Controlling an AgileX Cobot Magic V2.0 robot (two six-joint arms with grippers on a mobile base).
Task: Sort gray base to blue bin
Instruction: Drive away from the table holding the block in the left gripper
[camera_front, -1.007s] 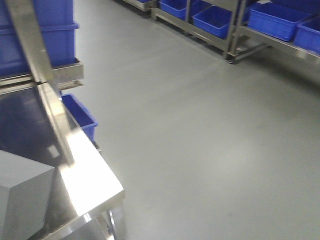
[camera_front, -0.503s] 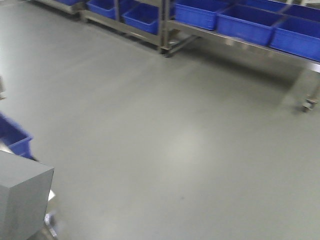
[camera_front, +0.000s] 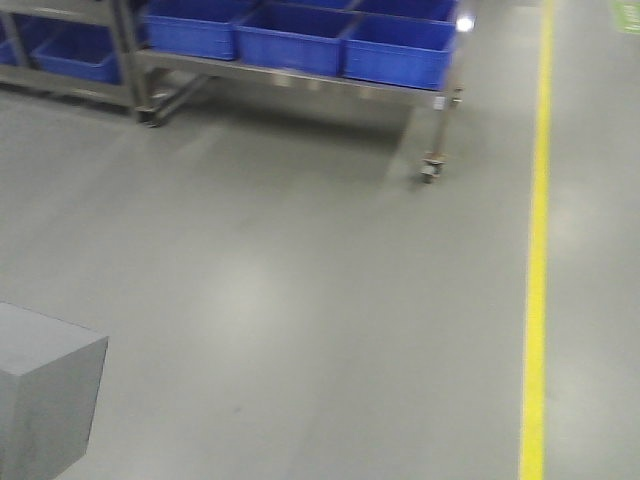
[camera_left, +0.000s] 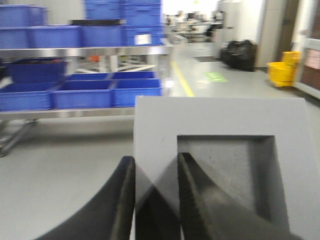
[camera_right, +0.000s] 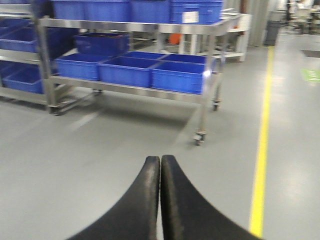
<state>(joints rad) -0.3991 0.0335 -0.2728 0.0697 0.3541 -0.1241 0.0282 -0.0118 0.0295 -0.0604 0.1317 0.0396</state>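
The block (camera_left: 220, 120) is plain gray, the bins (camera_front: 395, 45) are blue, the floor (camera_front: 300, 300) is gray with a yellow line (camera_front: 537, 260), and the left gripper (camera_left: 155, 159) and right gripper (camera_right: 160, 159) are black.

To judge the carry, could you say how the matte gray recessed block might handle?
The matte gray recessed block seems rigid: its edges look crisp under the left gripper. Its matte surface probably resists slipping. Pinched by one wall only, it might pivot.

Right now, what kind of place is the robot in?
Probably a warehouse or factory floor: blue bins lined up on wheeled steel racks, and a yellow line painted along the bare gray floor.
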